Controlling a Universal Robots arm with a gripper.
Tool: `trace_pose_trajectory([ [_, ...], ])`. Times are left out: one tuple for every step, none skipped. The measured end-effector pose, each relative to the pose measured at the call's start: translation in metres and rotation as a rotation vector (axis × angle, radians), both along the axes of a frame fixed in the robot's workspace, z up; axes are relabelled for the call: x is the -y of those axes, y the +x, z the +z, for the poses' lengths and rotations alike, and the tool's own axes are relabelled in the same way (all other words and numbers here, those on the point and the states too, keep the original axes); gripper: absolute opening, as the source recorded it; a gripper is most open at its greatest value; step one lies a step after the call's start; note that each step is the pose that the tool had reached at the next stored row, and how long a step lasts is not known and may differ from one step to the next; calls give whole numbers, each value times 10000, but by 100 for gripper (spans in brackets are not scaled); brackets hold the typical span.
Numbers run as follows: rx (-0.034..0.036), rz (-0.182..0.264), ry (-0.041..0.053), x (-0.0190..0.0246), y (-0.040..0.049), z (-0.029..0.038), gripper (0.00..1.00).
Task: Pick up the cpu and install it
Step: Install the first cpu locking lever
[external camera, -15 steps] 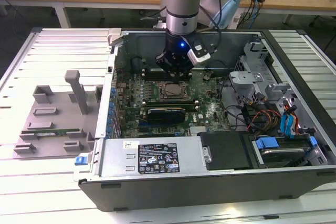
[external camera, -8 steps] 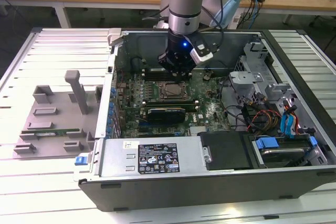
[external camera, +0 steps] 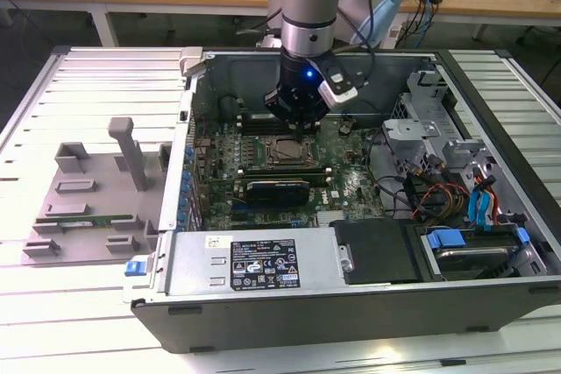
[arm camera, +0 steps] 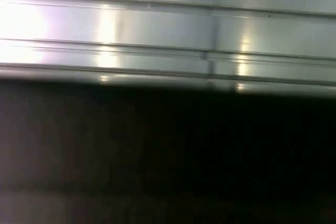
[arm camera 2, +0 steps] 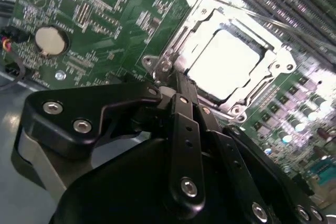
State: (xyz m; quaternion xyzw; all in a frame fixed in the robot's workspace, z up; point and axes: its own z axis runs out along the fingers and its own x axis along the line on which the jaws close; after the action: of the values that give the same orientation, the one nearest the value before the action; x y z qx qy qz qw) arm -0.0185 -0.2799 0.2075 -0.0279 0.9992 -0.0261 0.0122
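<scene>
One arm reaches down into the open computer case (external camera: 491,304) in the exterior view, its gripper (external camera: 298,126) hanging just above the socket (external camera: 287,153) near the middle of the motherboard (external camera: 351,186). In the second wrist view, the cpu (arm camera 2: 226,62) lies seated in the socket's metal frame (arm camera 2: 170,45), just beyond the gripper (arm camera 2: 178,90), whose fingers (arm camera 2: 185,109) are pressed together and carry nothing. In the first wrist view, pale ribbed metal (arm camera: 157,24) runs above a dark area.
</scene>
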Motion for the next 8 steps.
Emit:
trace_pose_trajectory([
  [2,0,-9,20,-2,0,11],
  [5,-1,-15,55,-5,0,11],
  [8,-1,-19,95,-9,0,11],
  [13,0,-18,127,-12,0,11],
  [17,0,-19,153,-15,1,11],
  [28,1,-23,197,-19,11,11],
  [36,-1,-25,210,-20,24,11],
  [42,-1,-28,216,-20,38,11],
])
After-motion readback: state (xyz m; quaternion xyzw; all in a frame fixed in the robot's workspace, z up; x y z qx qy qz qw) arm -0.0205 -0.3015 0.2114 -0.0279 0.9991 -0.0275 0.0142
